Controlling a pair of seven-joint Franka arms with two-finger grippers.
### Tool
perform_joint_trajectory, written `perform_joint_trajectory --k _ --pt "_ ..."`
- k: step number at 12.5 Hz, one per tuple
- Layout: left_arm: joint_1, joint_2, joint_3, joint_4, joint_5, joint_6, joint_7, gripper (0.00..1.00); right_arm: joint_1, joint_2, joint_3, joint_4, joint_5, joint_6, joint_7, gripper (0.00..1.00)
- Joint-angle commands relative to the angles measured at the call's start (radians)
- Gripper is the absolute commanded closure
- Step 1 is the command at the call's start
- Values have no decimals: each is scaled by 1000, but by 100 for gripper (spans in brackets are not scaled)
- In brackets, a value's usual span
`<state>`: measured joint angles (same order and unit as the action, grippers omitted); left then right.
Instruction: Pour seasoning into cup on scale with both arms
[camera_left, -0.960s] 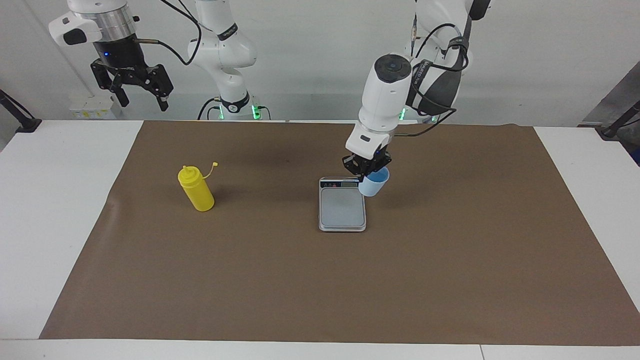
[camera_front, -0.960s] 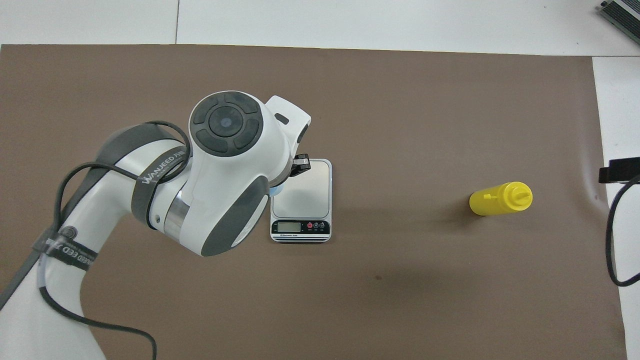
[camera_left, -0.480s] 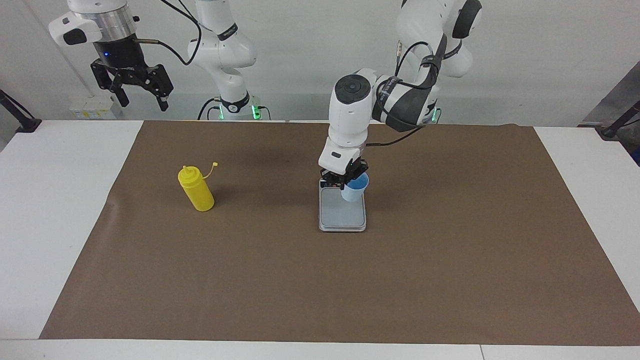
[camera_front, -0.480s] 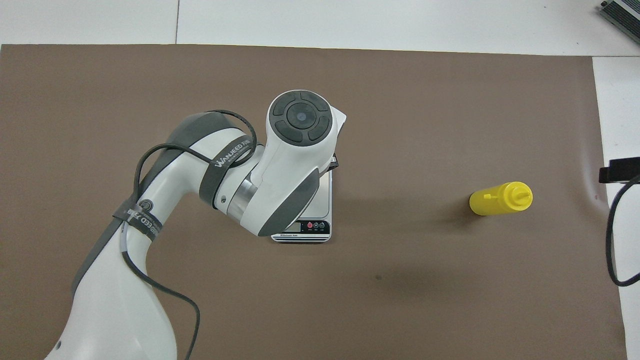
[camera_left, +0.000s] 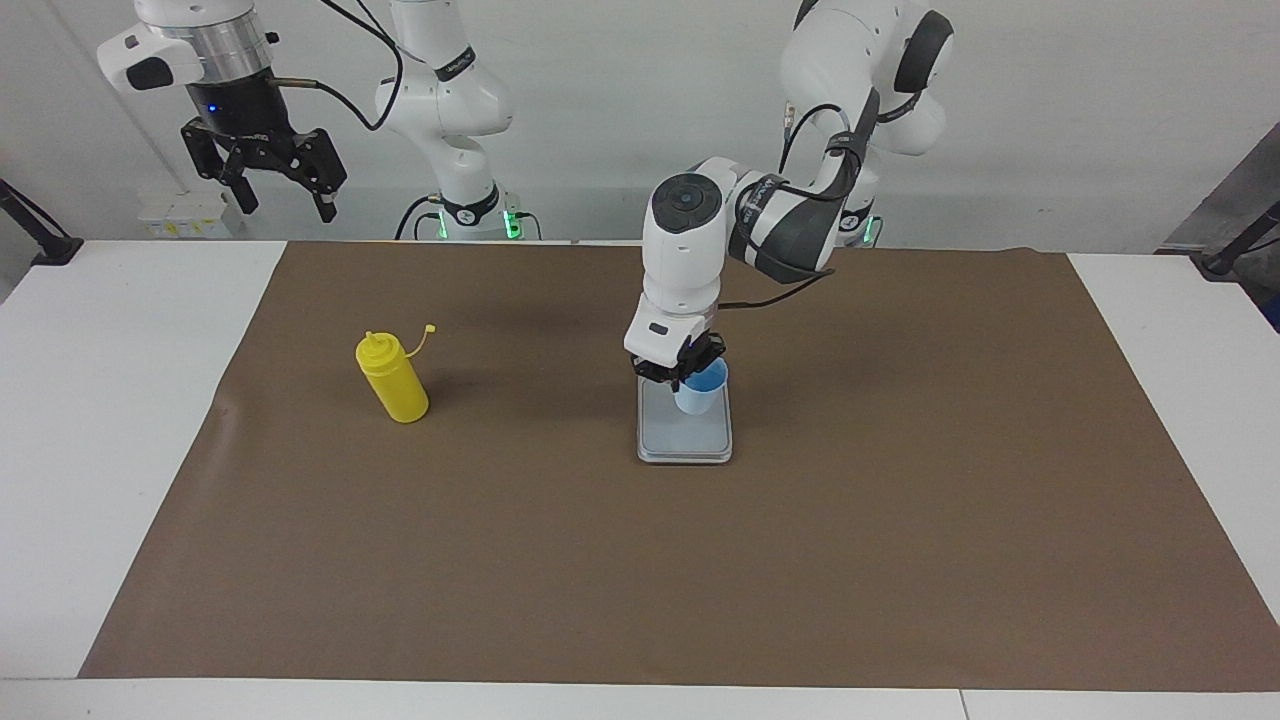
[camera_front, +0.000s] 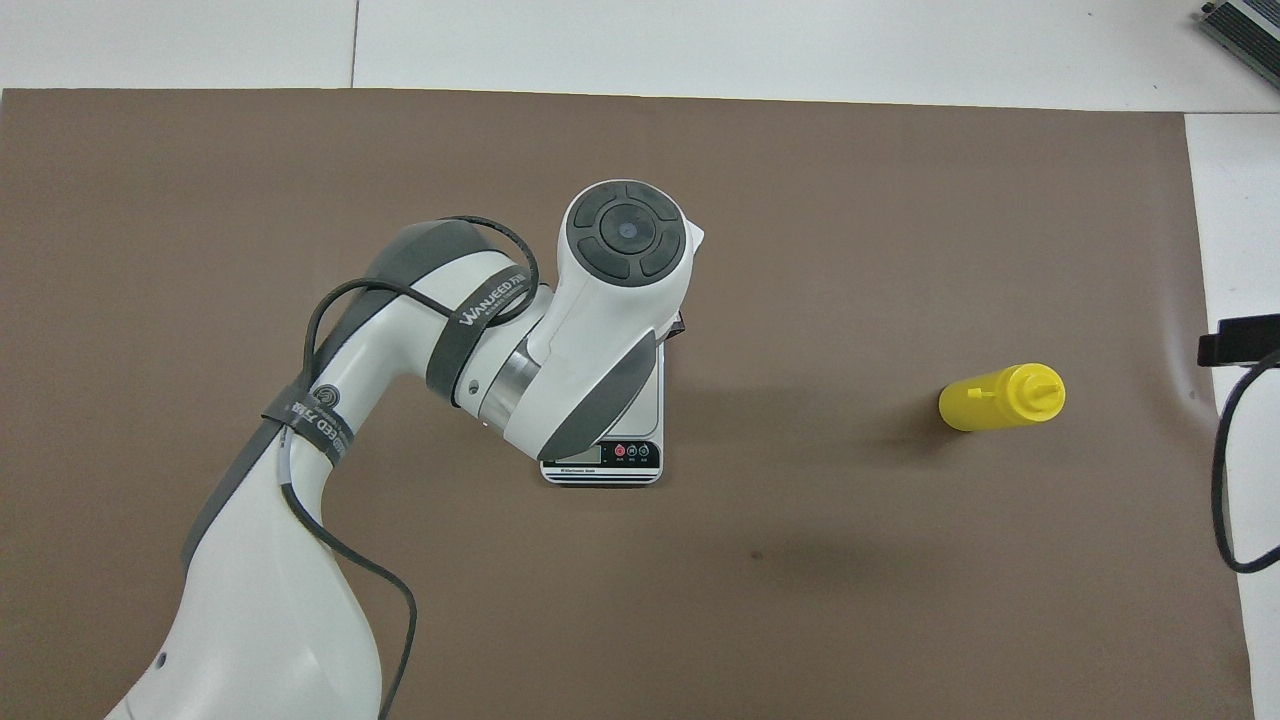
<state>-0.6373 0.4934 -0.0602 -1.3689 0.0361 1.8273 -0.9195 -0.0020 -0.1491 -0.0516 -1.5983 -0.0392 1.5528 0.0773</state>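
Covering the white table (camera_left: 120, 420), brown paper (camera_left: 700, 570) meets grey wall (camera_left: 620, 120).

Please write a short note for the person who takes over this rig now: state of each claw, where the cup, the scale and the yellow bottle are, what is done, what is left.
Left claw: shut on the blue cup, holding it by the rim over the scale; whether the cup already rests on the plate cannot be told.
Right claw: open, empty, waiting raised over the right arm's end of the table.
Yellow bottle: upright on the brown mat, toward the right arm's end, untouched, cap off its nozzle.
Done: cup brought to the scale.
Left: release the cup, pick up the bottle, pour into the cup.
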Motion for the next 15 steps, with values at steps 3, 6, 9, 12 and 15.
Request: perform_joint_trajectory --k 3,6,9,12,15 --pt "-35 51 14 36 47 18 -58 100 -6 -20 3 -20 21 -8 -8 0" --pt "-35 50 13 10 67 41 -58 100 -6 -20 3 -20 21 -7 -8 0" --pt "-33 42 13 -41 73 108 -58 100 -6 -20 3 -20 21 -7 -8 0" --pt "-30 36 13 -87 74 147 -56 100 -7 -20 -4 -20 21 -7 -8 0" --pt "-30 27 13 -116 77 162 -56 100 -9 -20 -2 -20 21 -8 -8 0"
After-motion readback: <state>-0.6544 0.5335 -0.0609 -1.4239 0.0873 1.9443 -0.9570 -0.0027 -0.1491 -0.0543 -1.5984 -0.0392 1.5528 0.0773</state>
